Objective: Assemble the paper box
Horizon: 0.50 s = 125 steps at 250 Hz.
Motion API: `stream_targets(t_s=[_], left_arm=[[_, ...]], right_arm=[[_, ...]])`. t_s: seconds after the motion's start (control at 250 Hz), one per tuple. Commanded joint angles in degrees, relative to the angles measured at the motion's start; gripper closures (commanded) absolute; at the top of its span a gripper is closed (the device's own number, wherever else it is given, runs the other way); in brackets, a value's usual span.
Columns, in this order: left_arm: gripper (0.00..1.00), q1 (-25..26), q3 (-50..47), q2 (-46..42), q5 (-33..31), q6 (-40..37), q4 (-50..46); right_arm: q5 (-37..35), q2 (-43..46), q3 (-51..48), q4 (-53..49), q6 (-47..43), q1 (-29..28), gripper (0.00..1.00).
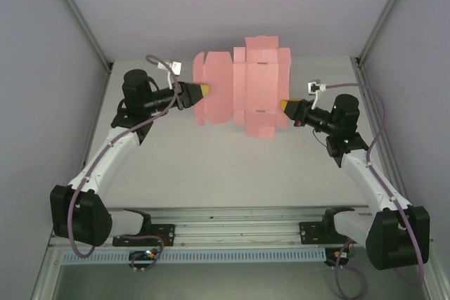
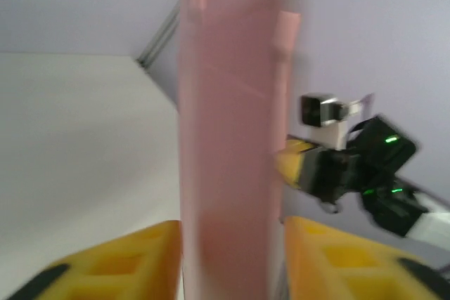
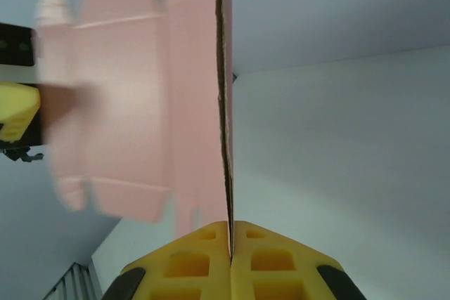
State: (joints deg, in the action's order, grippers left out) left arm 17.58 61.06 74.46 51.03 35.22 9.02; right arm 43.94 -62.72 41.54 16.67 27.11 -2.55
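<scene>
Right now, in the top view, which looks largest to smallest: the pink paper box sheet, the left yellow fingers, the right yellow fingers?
1. pink paper box sheet, by far the largest.
2. left fingers and right fingers: both small yellow tips, alike in size, so I do not rank them.

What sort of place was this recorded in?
Probably a lab robot cell: plain grey walls on metal framing enclose a white table, with a mounting rail along its near edge.
</scene>
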Motion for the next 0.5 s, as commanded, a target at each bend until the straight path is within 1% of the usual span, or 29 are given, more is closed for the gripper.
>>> stream_targets(t_s=[0.0, 0.048, 0.112, 0.156, 0.212, 0.256, 0.308, 0.347, 0.447, 0.495], left_arm=[[0.01, -0.5, -1.0, -2.4, -13.4, -9.3, -14.9], [0.00, -0.5, -1.5, -3.0, -19.8, -11.3, -19.5], [0.00, -0.5, -2.0, -3.8, -25.7, -12.9, -24.4], [0.00, -0.6, -2.5, -4.4, -28.7, -13.6, -27.3], [0.00, -0.6, -3.1, -5.2, -31.7, -14.4, -30.0], [0.00, -0.8, -3.7, -5.9, -33.4, -14.6, -31.3], [0.00, -0.7, -4.6, -6.7, -35.2, -14.7, -32.2], [0.00, -0.8, -5.3, -7.2, -36.1, -14.5, -32.4], [0.00, -0.8, -6.1, -7.4, -35.8, -14.5, -32.2], [0.00, -0.8, -6.3, -7.3, -35.4, -14.4, -32.1]], right_arm=[[-0.6, 2.2, 2.7, -10.9, -8.7, -0.2, 1.00], [1.4, 1.9, 3.0, -13.9, -12.1, -0.2, 1.00], [1.7, 0.9, 3.9, -18.3, -14.9, -0.2, 1.00], [2.5, -0.3, 5.0, -22.1, -17.6, -0.3, 1.00], [1.2, -1.8, 5.9, -25.6, -19.4, -0.3, 1.00], [0.0, -3.0, 6.6, -28.4, -22.1, -0.5, 1.00], [-3.6, -4.2, 7.6, -31.8, -25.5, -0.9, 1.00], [-4.4, -5.2, 8.5, -34.3, -29.2, -1.2, 1.00], [-9.8, -7.9, 11.8, -41.4, -37.9, -2.6, 1.00], [-14.3, -9.2, 13.7, -44.3, -40.6, -3.7, 1.00]])
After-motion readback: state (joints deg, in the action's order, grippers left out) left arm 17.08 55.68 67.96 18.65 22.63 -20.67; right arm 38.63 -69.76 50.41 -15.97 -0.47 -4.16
